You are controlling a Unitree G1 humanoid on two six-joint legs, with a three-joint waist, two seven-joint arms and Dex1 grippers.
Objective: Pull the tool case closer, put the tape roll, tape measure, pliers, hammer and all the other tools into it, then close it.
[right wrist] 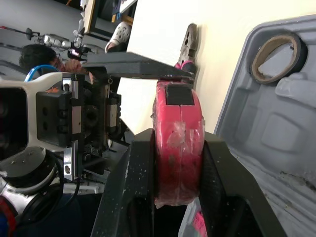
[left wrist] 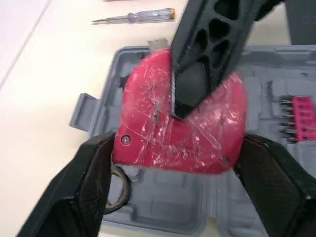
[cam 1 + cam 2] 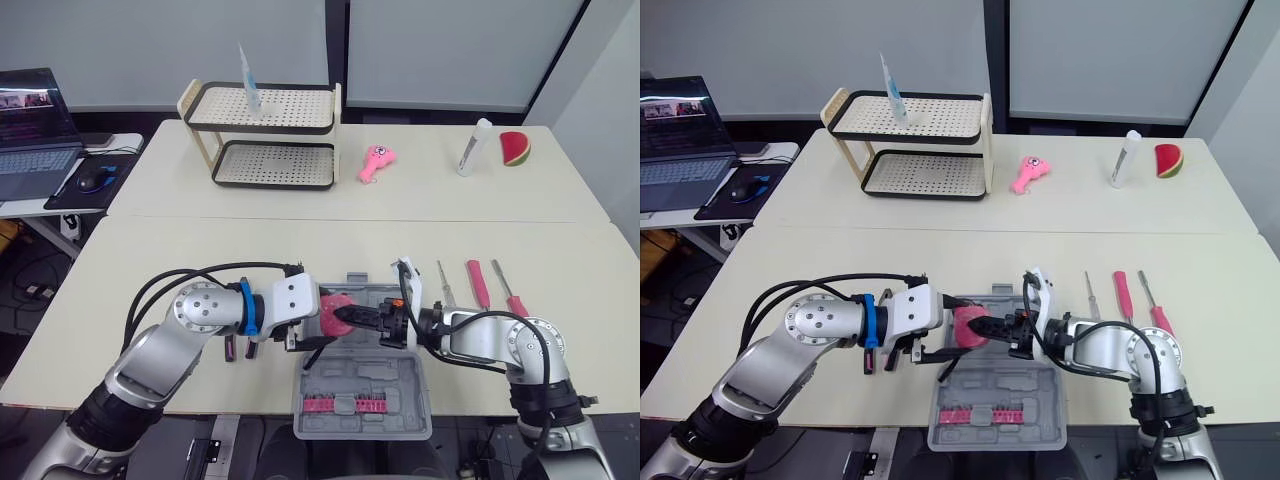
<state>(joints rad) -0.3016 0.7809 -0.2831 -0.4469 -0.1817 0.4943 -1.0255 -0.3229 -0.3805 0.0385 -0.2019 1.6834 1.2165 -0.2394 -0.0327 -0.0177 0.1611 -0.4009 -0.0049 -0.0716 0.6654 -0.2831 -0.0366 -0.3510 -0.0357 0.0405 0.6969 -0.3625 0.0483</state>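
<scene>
Tape measure (image 2: 182,128) is held above the open case (image 3: 365,400), right gripper (image 1: 177,140) clamped on its faces, left gripper (image 2: 177,148) letting go of its edges, tape roll (image 1: 276,57) inside the case.

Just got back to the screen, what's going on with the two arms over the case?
The right gripper is clamped on the red tape measure above the open tool case, with the left gripper at it from the other side. The tape roll already lies in the case. The pliers and screwdrivers are on the table, not yet packed.
</scene>
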